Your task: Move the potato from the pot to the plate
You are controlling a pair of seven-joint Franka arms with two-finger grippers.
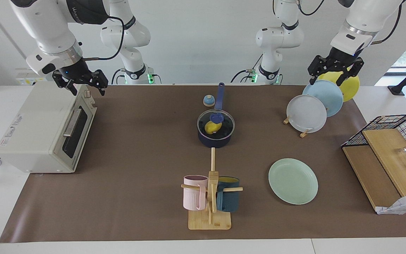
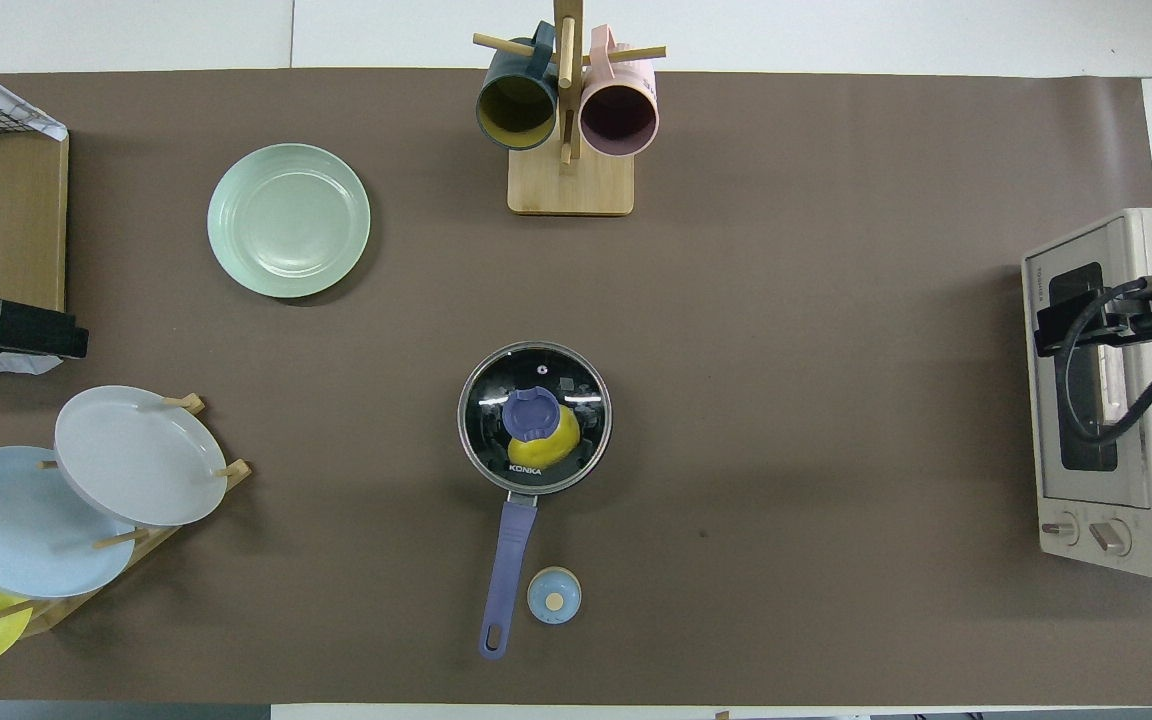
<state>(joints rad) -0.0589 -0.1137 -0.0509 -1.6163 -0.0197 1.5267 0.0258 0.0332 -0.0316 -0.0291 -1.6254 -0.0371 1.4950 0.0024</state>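
Observation:
The dark navy pot (image 1: 214, 140) (image 2: 534, 418) stands mid-table with its long blue handle (image 2: 508, 575) pointing toward the robots. A glass lid with a blue knob (image 1: 216, 116) (image 2: 531, 414) covers it. Through the lid shows the yellow potato (image 1: 210, 127) (image 2: 558, 445). The mint-green plate (image 1: 293, 181) (image 2: 288, 220) lies bare, farther from the robots and toward the left arm's end. My left gripper (image 1: 331, 79) (image 2: 36, 338) hangs open over the plate rack. My right gripper (image 1: 87, 90) (image 2: 1086, 325) hangs open over the toaster oven. Neither holds anything.
A toaster oven (image 1: 44, 128) sits at the right arm's end. A rack holds grey (image 1: 306, 113), light blue and yellow plates. A mug tree (image 1: 210, 197) carries a pink and a teal mug. A small blue knob-like thing (image 1: 208, 101) lies beside the pot handle. A wire basket (image 1: 393, 148) holds wooden boards.

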